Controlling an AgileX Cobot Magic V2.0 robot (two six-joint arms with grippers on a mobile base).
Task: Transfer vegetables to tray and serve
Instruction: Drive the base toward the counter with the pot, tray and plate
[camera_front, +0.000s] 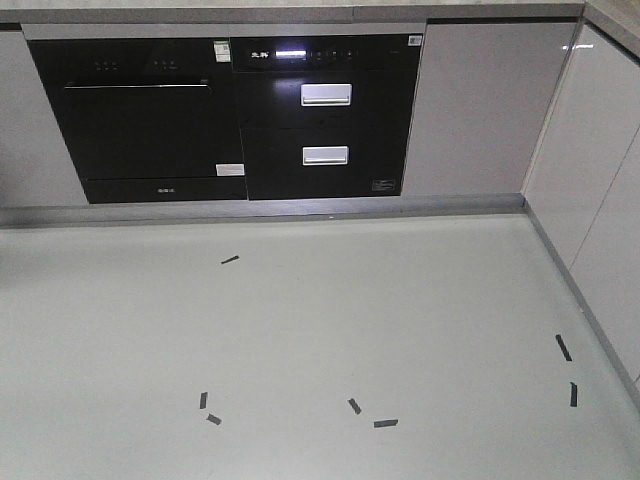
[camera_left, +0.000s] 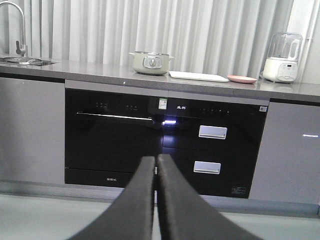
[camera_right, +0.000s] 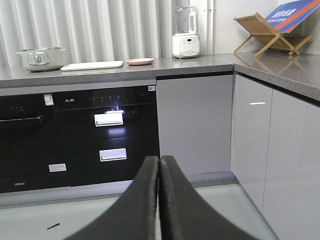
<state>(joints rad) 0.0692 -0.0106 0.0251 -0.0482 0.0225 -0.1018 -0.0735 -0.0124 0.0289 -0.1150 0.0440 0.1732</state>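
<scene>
The cream-white tray (camera_left: 198, 76) lies flat on the far countertop, between a pale green pot (camera_left: 151, 62) and a round pink plate (camera_left: 242, 78). The right wrist view shows the same tray (camera_right: 92, 65) and pink plate (camera_right: 139, 61). The vegetables do not show in any view. My left gripper (camera_left: 156, 159) is shut with nothing in it, raised to about countertop height and far from the counter. My right gripper (camera_right: 159, 159) is also shut and empty, pointing at the cabinet fronts. Neither gripper appears in the front view.
Black built-in ovens (camera_front: 235, 115) fill the cabinet front under the counter. A white blender (camera_left: 283, 57) stands at the counter's right, a sink with tap (camera_left: 20, 47) at its left. A wooden rack (camera_right: 267, 32) sits on the side counter. Dark tape marks (camera_front: 385, 423) dot the pale floor.
</scene>
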